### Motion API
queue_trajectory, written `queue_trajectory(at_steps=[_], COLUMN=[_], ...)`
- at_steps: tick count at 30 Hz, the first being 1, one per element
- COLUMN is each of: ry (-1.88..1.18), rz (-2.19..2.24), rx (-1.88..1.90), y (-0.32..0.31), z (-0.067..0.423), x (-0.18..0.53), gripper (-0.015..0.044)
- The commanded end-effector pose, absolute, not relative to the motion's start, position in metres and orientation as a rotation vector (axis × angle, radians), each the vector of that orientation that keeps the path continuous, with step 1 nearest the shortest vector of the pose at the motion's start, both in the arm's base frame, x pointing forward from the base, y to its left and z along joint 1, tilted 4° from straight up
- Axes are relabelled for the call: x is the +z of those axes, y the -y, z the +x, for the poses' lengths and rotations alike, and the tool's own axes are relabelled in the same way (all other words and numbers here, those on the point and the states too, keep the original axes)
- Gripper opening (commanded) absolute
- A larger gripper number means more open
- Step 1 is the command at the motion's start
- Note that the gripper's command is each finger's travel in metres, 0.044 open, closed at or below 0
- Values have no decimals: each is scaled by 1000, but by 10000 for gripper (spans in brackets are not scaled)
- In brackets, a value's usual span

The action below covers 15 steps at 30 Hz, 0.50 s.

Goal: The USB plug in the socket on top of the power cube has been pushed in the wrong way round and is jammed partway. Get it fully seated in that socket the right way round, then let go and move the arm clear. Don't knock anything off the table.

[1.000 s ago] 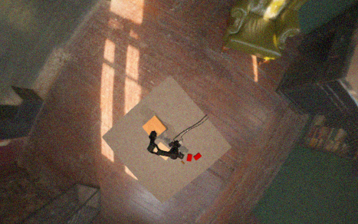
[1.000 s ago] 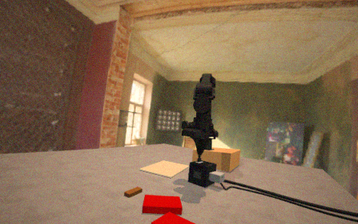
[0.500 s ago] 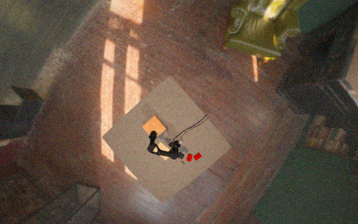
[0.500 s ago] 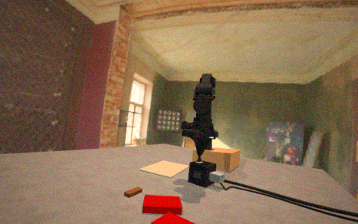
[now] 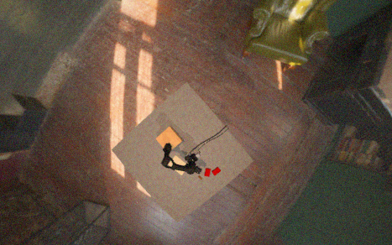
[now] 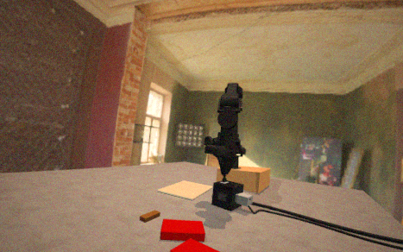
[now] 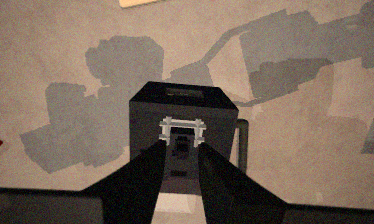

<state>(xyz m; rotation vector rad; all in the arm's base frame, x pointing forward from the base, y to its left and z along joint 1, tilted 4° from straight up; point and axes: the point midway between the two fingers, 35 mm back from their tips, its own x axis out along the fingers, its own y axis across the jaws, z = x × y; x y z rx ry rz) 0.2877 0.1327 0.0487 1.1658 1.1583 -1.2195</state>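
Observation:
The black power cube [image 6: 220, 196] [image 7: 145, 122] stands upright on the table. A pale rim [image 7: 182, 121] frames the socket on its top. My gripper [image 6: 224, 178] [image 7: 182, 148] points down at that socket, its fingertips apart by a narrow gap just above or at it. Dark detail shows between the fingertips in the wrist view; I cannot tell whether it is the plug or how deep or which way round it sits. A grey plug [image 6: 243, 198] [image 7: 178, 202] is at the cube's side. The fingers hide part of the cube's top.
Black cables [image 6: 305, 218] [image 5: 209, 139] run from the cube across the table [image 5: 180, 205]. Two red blocks [image 5: 207, 172] [image 5: 216, 170] [image 6: 182, 229] and a small brown block [image 6: 150, 216] lie nearby. A cream pad [image 6: 185, 190] and an orange box [image 5: 169, 138] [image 6: 258, 178] are farther back.

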Motion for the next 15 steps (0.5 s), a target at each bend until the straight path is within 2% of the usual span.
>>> queue_trajectory(at_steps=[1,15], ry=[-1158,-1158], rz=[1166,1166], rx=[-1219,-1219], y=[-133,-133], z=[288,288], x=[49,60], gripper=[95,95])
